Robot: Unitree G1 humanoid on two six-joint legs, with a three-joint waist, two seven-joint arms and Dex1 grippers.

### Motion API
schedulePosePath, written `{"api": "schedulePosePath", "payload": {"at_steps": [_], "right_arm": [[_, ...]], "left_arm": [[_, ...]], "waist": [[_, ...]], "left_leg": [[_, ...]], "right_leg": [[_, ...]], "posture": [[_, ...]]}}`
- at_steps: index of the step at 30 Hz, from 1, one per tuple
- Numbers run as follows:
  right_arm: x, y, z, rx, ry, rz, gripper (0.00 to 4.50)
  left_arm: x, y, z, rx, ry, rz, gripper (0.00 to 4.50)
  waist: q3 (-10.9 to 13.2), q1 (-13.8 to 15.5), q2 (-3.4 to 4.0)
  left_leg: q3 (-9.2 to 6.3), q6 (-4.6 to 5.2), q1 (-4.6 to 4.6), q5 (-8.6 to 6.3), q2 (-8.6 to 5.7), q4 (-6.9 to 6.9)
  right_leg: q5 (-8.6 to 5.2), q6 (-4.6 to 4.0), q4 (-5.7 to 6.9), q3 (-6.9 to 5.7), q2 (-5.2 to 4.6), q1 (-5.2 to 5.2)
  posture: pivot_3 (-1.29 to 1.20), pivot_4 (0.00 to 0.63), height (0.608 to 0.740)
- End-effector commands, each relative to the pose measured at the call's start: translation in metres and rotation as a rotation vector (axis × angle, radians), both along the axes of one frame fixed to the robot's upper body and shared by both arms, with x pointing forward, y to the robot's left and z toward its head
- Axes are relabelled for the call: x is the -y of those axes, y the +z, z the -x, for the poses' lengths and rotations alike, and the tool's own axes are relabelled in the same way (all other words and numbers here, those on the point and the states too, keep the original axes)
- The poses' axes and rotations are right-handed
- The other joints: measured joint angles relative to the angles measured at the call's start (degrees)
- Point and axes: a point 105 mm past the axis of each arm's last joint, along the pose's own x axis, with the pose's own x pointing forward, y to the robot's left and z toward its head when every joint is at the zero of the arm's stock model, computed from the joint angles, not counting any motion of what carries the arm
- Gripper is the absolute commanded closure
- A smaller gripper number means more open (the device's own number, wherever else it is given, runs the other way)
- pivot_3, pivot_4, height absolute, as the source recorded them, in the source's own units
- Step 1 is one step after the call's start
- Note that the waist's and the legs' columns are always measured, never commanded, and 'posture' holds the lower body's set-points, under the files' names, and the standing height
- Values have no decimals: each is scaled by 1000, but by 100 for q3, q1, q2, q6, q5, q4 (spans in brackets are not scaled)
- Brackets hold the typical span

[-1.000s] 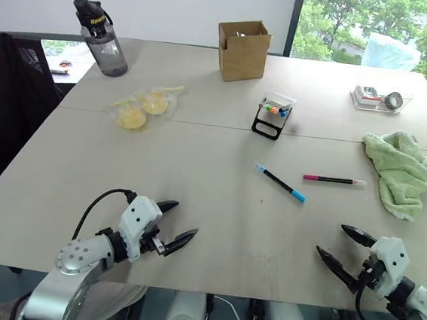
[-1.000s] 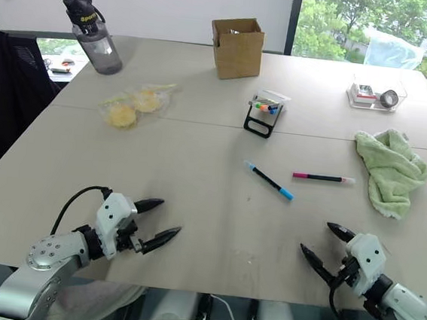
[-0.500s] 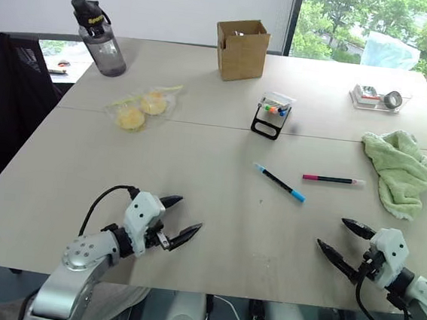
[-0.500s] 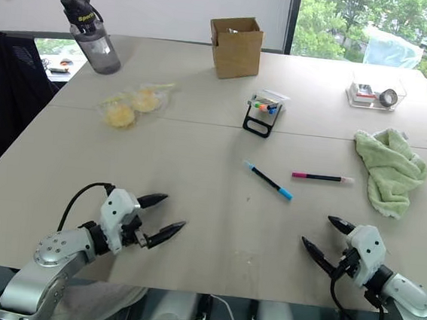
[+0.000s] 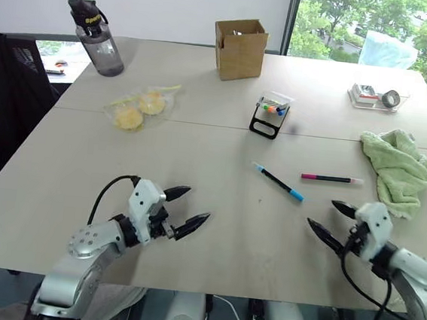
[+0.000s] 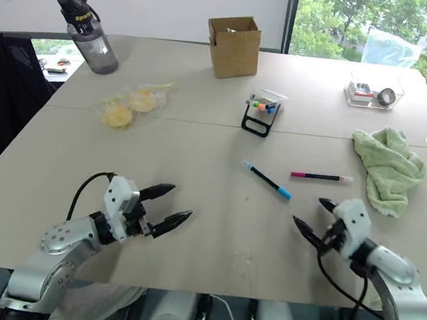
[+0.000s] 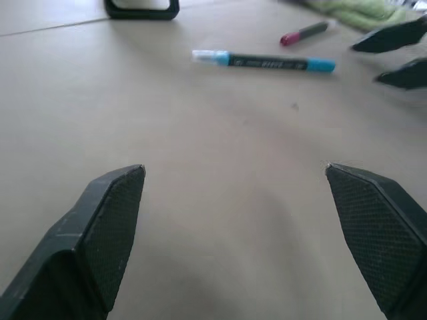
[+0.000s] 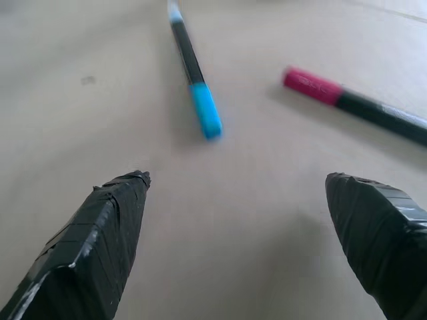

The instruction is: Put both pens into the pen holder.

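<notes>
Now right gripper (image 5: pixel 332 220) nearer pens (image 5: pixel 279 181), fingers spread.

Both arms are out low over the near edge, elbows bent, forearms angling inward toward each other. The left gripper (image 5: pixel 183 208) has its two black fingers spread wide, tips pointing forward and to the right, nothing between them. The right gripper (image 5: pixel 330 220) mirrors it, fingers splayed apart, aimed forward and to the left, empty too. A black cable loops up over the left wrist; another trails beneath the right forearm. Neither set of fingertips touches anything.
</notes>
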Motion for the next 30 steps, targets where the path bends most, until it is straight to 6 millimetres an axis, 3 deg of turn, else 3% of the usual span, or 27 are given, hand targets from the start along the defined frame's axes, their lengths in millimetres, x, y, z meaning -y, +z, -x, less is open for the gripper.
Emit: {"api": "schedulePosePath", "payload": {"at_steps": [1,5,8,13,16,20,22,24,30], "right_arm": [[-14,8,-10,24,41,0,0],[-33,2,-18,6,82,8,0],[-41,-5,-18,-17,98,7,701],[-42,-11,-16,-34,88,13,3239],[-43,-9,-17,-13,80,13,4402],[-52,4,-14,23,108,-59,4478],[-63,18,-9,28,163,-141,4478],[-71,30,-6,32,198,-198,4478],[-90,52,2,64,270,-255,4478]], "left_arm": [[3,13,3,18,-47,24,8],[3,15,3,11,-59,27,8],[4,17,2,21,-60,17,0],[4,22,1,34,-62,14,0],[6,23,1,34,-64,27,0],[9,32,-18,-12,29,217,0],[6,48,-41,-138,145,568,0],[11,60,-48,-224,135,757,0],[35,74,-52,-321,65,861,0]], "waist": [[2,-1,-3],[5,5,-7],[6,8,-8],[6,-2,-9],[6,-6,-9],[6,-2,-9],[14,5,-9],[27,12,-27],[37,-43,-43]], "left_leg": [[0,0,-1,0,0,0],[0,0,-5,0,-1,0],[-2,0,-6,0,-2,0],[0,0,-4,0,-3,0],[-1,0,-3,0,-2,0],[-1,0,-3,0,-1,0],[-2,0,-4,0,-2,1],[-12,2,-10,1,-3,12],[-19,0,-12,0,-8,23]], "right_leg": [[0,0,-1,0,1,0],[1,-1,-8,0,1,-2],[1,-1,-9,-2,0,-1],[2,-1,-9,0,-2,0],[2,-1,-8,0,-1,0],[2,-1,-8,0,-1,0],[3,0,-7,-1,-1,0],[5,4,-1,-9,-12,1],[7,8,10,-12,-10,2]], "posture": [[0,150,736],[0,150,736],[0,150,736],[0,150,736],[0,150,736],[0,150,736],[0,150,736],[0,150,736],[0,150,736]]}}
